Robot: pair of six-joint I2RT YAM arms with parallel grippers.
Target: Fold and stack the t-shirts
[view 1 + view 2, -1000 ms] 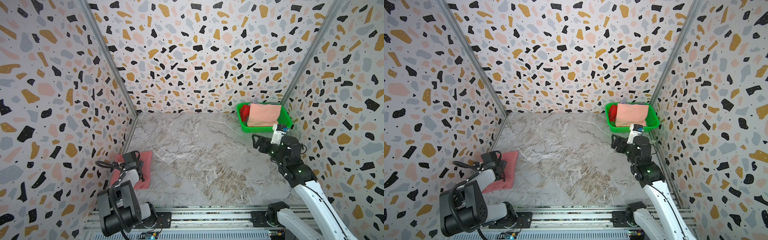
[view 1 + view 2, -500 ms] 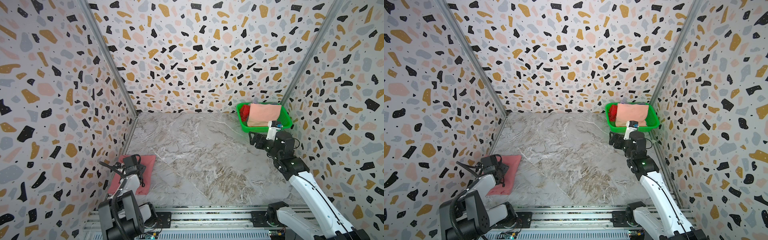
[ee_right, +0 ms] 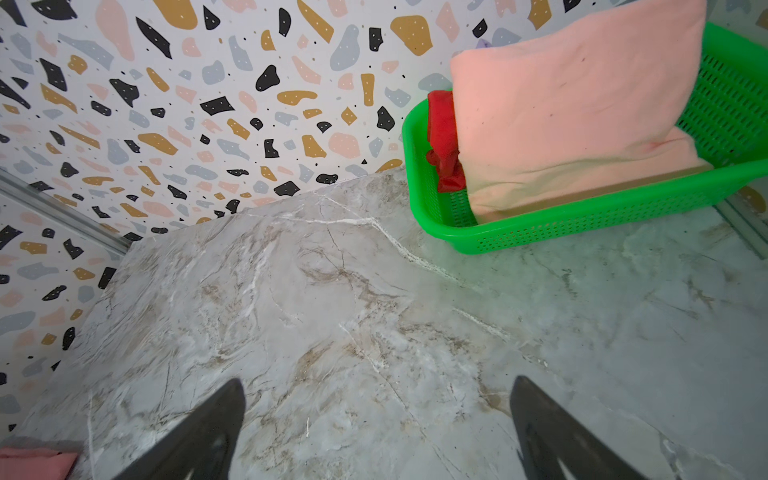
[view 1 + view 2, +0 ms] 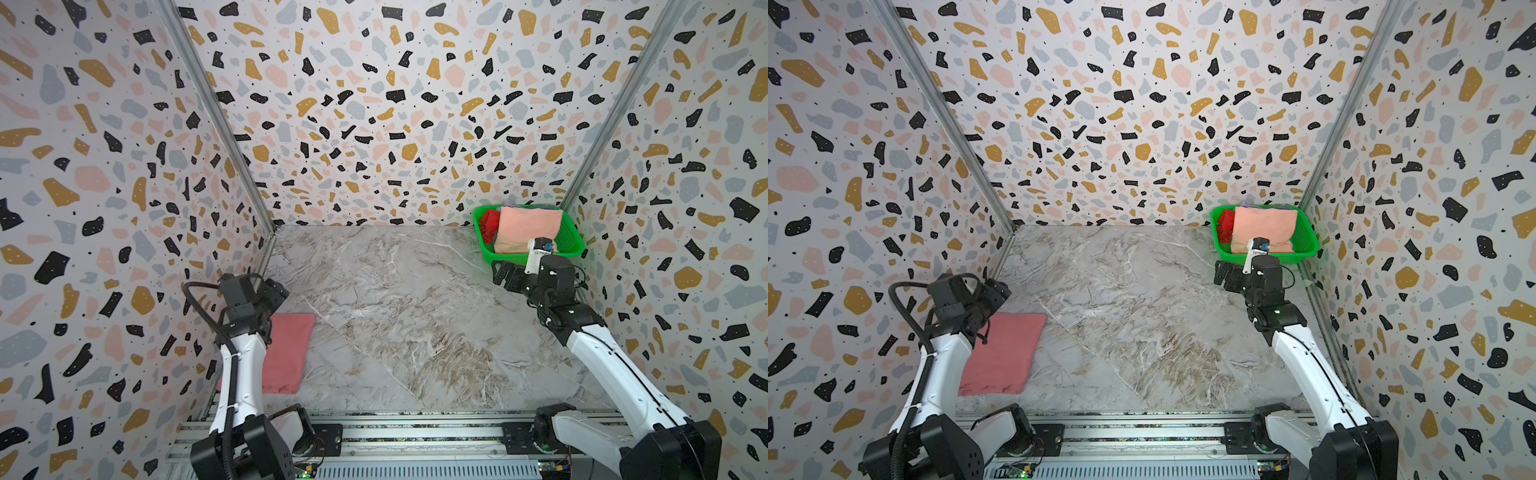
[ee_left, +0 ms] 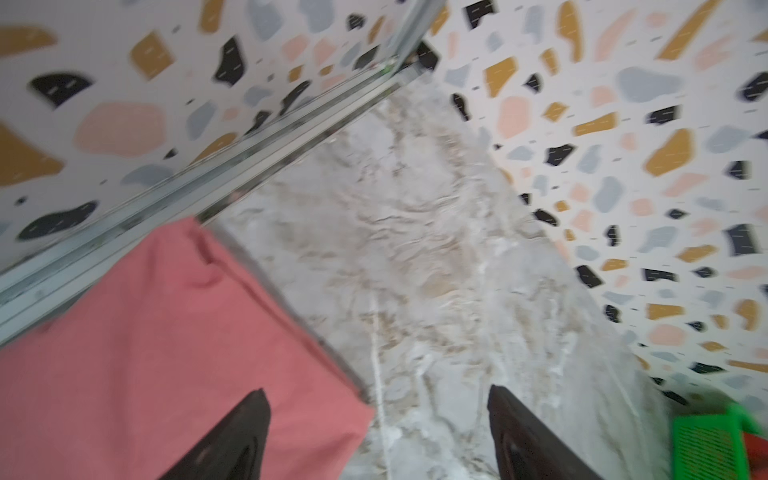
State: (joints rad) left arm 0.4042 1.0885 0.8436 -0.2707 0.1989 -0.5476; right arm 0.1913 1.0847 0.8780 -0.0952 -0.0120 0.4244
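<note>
Folded rose-pink t-shirt (image 4: 286, 353) lies flat beside the left gripper (image 5: 376, 415) (jaws spread, empty); right gripper (image 3: 376, 395) also spread wide.

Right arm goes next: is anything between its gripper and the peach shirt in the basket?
Only the near wall of the green basket lies between the open right gripper and the peach shirt. Nothing else shows on the table between them. The shirt rises above the rim, so reaching over the wall looks feasible.
</note>
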